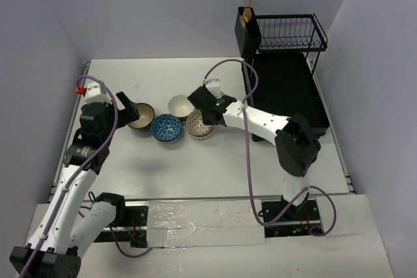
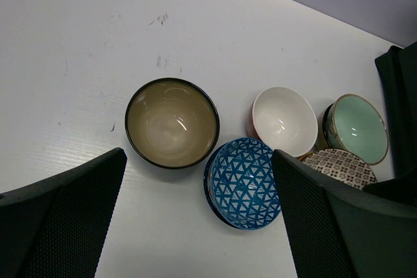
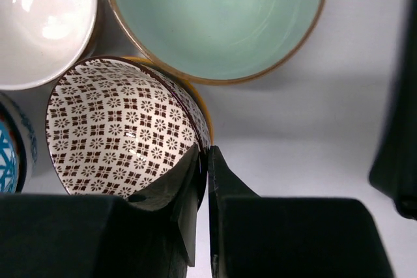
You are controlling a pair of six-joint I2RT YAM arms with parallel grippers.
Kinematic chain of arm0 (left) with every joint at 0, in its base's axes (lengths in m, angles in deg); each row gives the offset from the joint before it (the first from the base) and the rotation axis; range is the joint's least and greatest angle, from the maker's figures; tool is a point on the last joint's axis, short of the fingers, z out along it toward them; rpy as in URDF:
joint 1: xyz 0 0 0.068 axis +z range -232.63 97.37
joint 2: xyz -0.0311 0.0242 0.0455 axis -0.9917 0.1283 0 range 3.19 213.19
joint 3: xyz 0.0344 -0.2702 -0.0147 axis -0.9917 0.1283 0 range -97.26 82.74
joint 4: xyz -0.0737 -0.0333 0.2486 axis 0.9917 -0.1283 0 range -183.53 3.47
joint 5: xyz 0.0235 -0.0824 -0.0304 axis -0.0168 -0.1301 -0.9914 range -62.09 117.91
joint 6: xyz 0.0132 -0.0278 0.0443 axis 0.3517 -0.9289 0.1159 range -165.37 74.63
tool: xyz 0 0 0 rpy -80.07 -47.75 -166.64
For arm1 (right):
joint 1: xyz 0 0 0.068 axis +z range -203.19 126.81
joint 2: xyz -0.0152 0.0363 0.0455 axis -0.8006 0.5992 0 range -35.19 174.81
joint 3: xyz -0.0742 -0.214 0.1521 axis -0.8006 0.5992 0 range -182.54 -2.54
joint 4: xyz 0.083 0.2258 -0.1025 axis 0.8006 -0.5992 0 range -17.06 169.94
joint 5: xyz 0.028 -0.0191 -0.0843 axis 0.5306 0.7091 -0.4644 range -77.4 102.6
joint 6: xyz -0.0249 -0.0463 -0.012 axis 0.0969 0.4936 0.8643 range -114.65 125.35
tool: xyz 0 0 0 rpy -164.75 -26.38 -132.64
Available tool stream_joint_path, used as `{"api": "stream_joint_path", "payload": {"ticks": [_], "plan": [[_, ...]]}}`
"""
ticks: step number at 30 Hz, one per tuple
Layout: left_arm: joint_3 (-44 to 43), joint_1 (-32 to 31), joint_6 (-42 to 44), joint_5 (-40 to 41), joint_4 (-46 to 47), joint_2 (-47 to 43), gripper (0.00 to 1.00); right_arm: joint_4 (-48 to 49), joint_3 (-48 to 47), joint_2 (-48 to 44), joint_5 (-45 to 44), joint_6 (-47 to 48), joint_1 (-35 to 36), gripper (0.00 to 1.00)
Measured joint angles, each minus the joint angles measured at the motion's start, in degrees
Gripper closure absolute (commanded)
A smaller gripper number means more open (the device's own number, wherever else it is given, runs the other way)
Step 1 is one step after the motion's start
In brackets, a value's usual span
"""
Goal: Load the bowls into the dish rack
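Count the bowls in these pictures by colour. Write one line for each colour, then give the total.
Tan bowl: 1
Blue patterned bowl: 1
White bowl: 1
Mint green bowl: 1
Brown-and-white patterned bowl: 1
Yellow-brown-rimmed bowl under the brown-and-white one: 1
Total: at least 6

You see glossy glaze on the patterned bowl and tan bowl; matt, scuffed white table; black wire-metal dish rack upper right.
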Motion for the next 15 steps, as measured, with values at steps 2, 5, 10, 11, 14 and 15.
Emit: {"api": "stream_joint_path", "payload": {"ticks": [2, 5, 10, 11, 14, 15], "plan": [[0.0, 0.0, 0.0, 0.0, 0.0, 0.0, 0.01, -0.5, 0.0, -1.6, -1.2, 1.2, 0.5, 1.00], [0.0, 0.0, 0.0, 0.0, 0.0, 0.0, 0.01, -0.7, 0.0, -4.9, -2.1, 2.8, 0.9, 1.00], [0.0, 0.0, 0.0, 0.0, 0.0, 0.0, 0.01, -0.5, 0.0, -13.1, -5.6, 6.4, 1.0, 1.00], [0.0, 0.0, 0.0, 0.0, 0.0, 0.0, 0.01, -0.2, 0.0, -15.0, -7.0, 7.5, 1.0, 1.00], [0.0, 0.0, 0.0, 0.0, 0.0, 0.0, 0.01, 2.0, 0.7, -20.1, -13.7, 12.3, 1.1, 1.00], [0.0, 0.0, 0.0, 0.0, 0.0, 0.0, 0.01, 3.4, 1.3, -21.6, -16.8, 14.8, 1.0, 1.00]]}}
